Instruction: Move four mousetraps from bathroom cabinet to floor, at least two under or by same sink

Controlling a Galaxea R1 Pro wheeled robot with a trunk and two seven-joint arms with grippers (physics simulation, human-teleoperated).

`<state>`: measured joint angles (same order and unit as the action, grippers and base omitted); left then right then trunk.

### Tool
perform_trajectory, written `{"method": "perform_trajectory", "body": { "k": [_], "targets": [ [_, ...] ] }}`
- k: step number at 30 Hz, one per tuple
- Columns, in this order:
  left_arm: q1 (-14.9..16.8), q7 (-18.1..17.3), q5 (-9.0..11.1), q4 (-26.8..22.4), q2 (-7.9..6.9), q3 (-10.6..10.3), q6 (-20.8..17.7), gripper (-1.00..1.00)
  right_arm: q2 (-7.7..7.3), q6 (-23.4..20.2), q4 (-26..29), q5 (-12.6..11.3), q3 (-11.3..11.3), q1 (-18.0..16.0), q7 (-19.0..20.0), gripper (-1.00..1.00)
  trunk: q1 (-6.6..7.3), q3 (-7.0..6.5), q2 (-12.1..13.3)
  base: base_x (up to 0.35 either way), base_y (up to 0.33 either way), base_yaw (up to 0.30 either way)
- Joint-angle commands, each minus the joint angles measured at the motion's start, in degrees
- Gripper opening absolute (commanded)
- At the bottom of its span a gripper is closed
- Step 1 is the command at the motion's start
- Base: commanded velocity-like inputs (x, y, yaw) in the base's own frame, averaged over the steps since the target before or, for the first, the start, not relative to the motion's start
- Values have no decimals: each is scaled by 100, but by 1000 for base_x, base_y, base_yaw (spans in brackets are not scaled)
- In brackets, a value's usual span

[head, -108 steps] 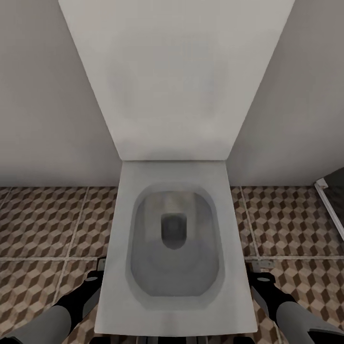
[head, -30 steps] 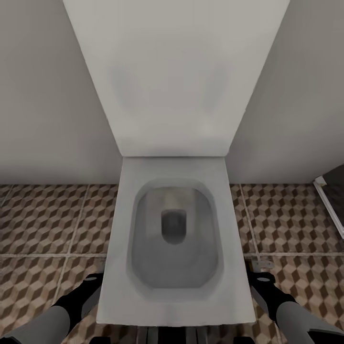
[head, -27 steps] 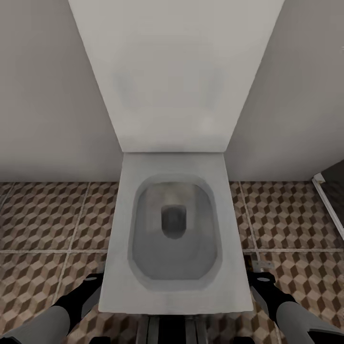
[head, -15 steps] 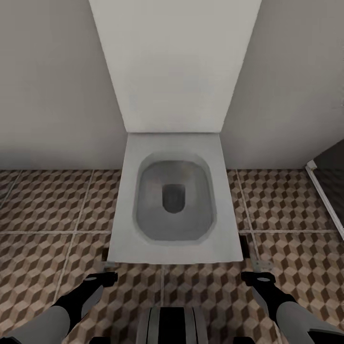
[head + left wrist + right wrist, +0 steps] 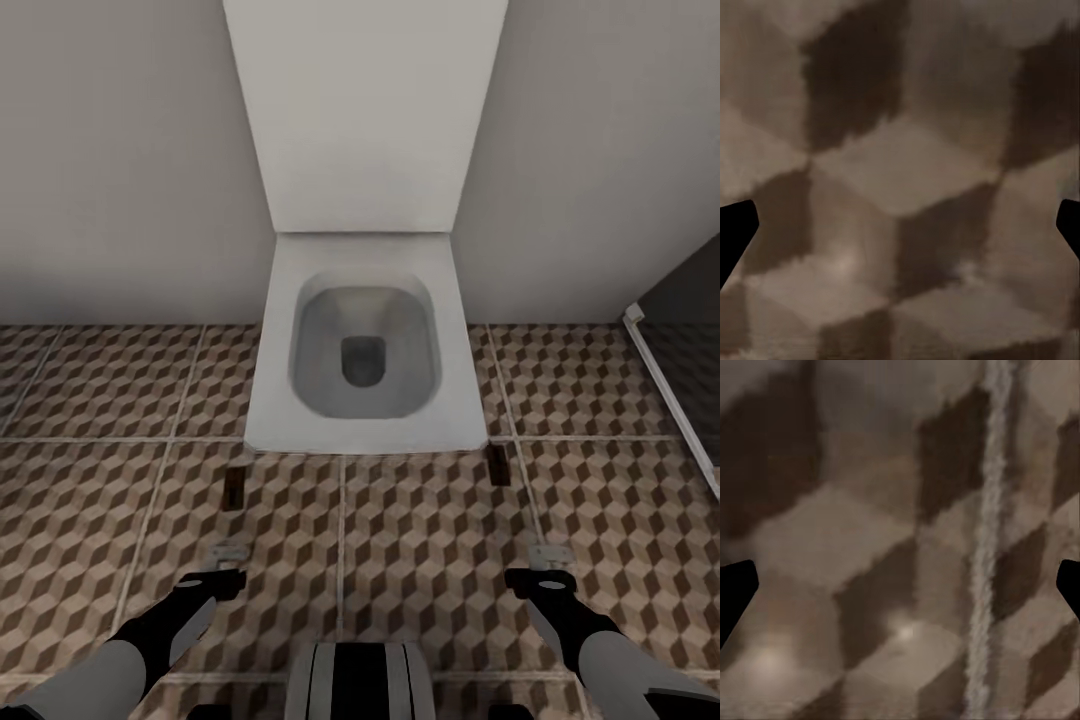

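- My left fingers [image 5: 733,234] are spread wide with nothing between them, hanging over the patterned floor tiles [image 5: 900,165].
- My right fingers [image 5: 733,594] are just as wide apart and empty, over a pale grout line [image 5: 986,547].
- Further ahead I see two small dark mousetraps lying flat on the tiles. One [image 5: 235,490] is near the front left corner of the toilet [image 5: 365,432], the other [image 5: 499,465] near its front right corner.
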<state>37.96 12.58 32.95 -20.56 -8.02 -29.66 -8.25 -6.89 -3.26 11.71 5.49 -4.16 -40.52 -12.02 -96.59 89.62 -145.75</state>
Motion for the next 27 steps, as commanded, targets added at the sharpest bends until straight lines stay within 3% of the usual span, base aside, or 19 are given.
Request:
{"method": "perform_trajectory", "body": {
  "k": [1,27],
  "targets": [
    [1,44,45,-18,-7,-48,-27,100,3,-34,12,57,-42,0,-2,100,5,3,-1,-345,0,0],
    [1,43,51,-18,2,-48,-26,100,10,-34,12,57,-41,0,-2,100,5,3,-1,-342,0,0]
  ]
}}
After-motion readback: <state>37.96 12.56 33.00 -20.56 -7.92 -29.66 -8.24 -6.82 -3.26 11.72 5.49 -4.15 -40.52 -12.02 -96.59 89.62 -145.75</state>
